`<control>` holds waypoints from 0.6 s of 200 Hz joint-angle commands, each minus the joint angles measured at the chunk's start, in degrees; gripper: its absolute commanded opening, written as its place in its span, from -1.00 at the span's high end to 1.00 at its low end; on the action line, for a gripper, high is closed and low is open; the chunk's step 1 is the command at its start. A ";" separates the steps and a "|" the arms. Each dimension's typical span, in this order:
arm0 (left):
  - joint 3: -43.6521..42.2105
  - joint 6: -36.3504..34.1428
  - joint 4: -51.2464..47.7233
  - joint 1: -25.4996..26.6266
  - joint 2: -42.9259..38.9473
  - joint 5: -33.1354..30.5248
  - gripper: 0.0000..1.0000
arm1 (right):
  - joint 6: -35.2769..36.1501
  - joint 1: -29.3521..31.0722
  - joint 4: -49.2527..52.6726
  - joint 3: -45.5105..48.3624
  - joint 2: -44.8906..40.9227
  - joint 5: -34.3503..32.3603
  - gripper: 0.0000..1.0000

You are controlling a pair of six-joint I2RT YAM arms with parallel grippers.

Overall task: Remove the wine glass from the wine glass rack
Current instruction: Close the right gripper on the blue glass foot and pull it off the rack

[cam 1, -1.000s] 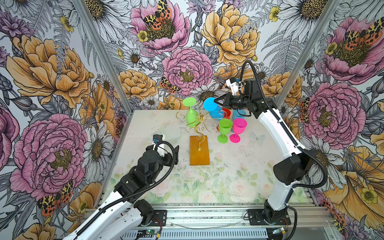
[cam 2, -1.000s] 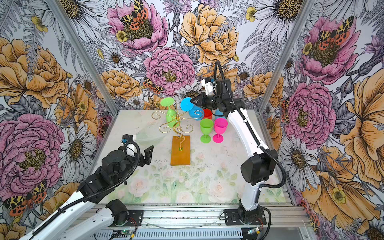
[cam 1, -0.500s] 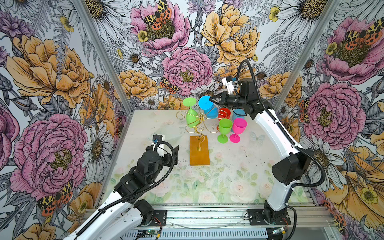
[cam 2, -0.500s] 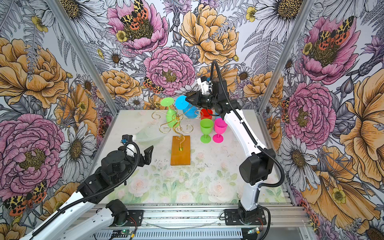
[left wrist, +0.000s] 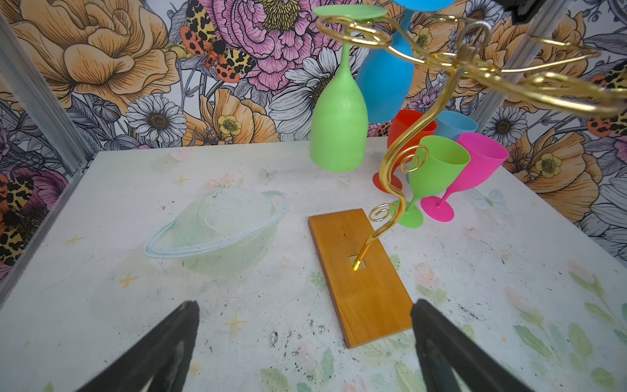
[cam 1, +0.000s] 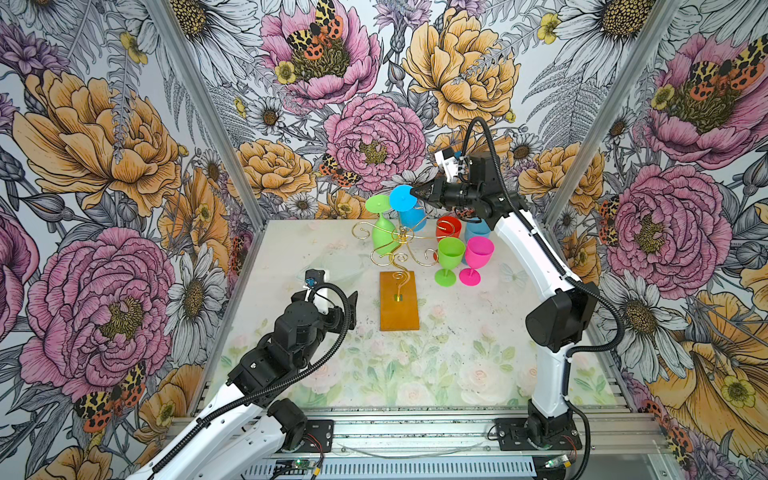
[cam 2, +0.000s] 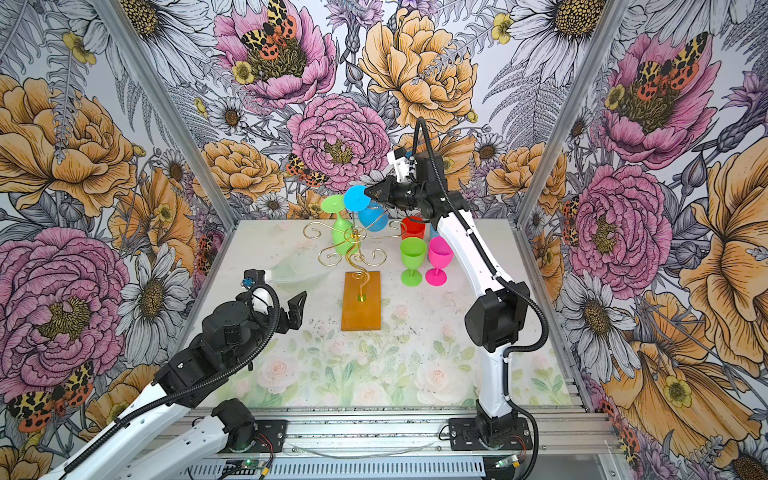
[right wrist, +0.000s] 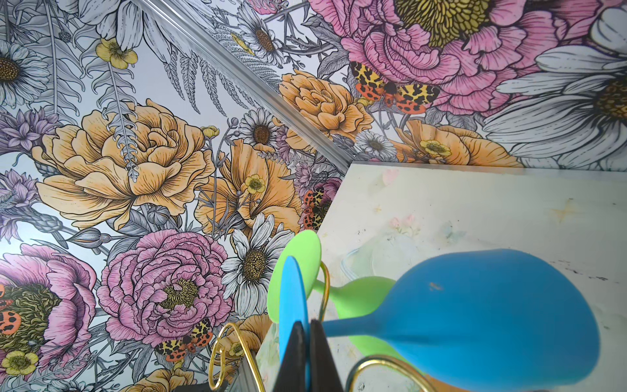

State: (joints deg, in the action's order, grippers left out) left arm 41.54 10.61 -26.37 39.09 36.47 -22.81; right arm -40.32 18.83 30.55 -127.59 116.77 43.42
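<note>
A: Look, the right end effector point(right wrist: 307, 327) is clamped on the foot of the blue wine glass point(cam 1: 410, 218)!
B: It's upside down at the top of the wine glass rack point(cam 1: 399, 303), twelve o'clock from its base, mid-tabletop point(cam 1: 457, 353). The green wine glass point(cam 1: 384, 237) hangs alongside.
A: And the left end effector point(left wrist: 303, 303) gapes wide, empty, at nine o'clock of that base.

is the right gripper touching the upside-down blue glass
Touching. The right wrist view shows the right gripper with its jaws shut on the round foot of the upside-down blue plastic wine glass.
</note>
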 commanded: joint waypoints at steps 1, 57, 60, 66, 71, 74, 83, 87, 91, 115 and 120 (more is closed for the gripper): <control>-0.68 0.76 0.52 -0.51 -0.39 0.66 -0.97 | -0.24 -1.43 -2.07 -4.31 1.60 1.18 1.00; -0.72 0.72 0.51 -0.49 0.01 1.08 -0.97 | 0.56 -6.22 -1.98 -5.50 1.40 1.46 1.00; -0.61 0.61 0.53 -0.56 0.01 1.15 -0.97 | 0.66 -6.40 -1.90 -5.29 1.22 1.48 1.00; -0.60 0.62 0.53 -0.51 0.15 1.23 -0.97 | 1.07 -6.73 -1.97 -4.79 0.57 1.52 1.00; -0.59 0.54 0.53 -0.56 0.19 1.37 -0.97 | 1.39 -6.93 -1.93 -4.36 0.02 1.49 1.00; -0.58 0.59 0.57 -0.54 0.25 1.36 -0.97 | 1.59 -7.11 -1.97 -4.13 -0.43 1.45 1.00; -0.50 0.38 0.65 -0.60 0.39 1.71 -0.97 | 2.15 -7.53 -1.91 -2.75 -1.73 1.17 1.00; -0.48 0.23 0.68 -0.64 0.45 1.83 -0.97 | 2.31 -7.70 -1.93 -2.14 -2.66 1.10 1.00; -0.44 0.18 0.73 -0.63 0.52 2.16 -0.97 | 2.49 -7.88 -1.98 -1.47 -3.30 0.94 1.00; -0.23 -0.34 1.13 -0.88 0.48 4.95 -0.97 | 4.28 -8.88 -1.94 4.10 -8.71 -0.92 1.00; -0.28 -0.32 1.21 -1.10 0.45 5.91 -0.97 | 4.76 -9.03 -1.97 5.53 -10.11 -1.33 1.00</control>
State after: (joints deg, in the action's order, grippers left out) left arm 41.54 10.55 -26.35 39.05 37.04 -21.23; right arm -38.54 10.22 30.44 -125.99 114.59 43.48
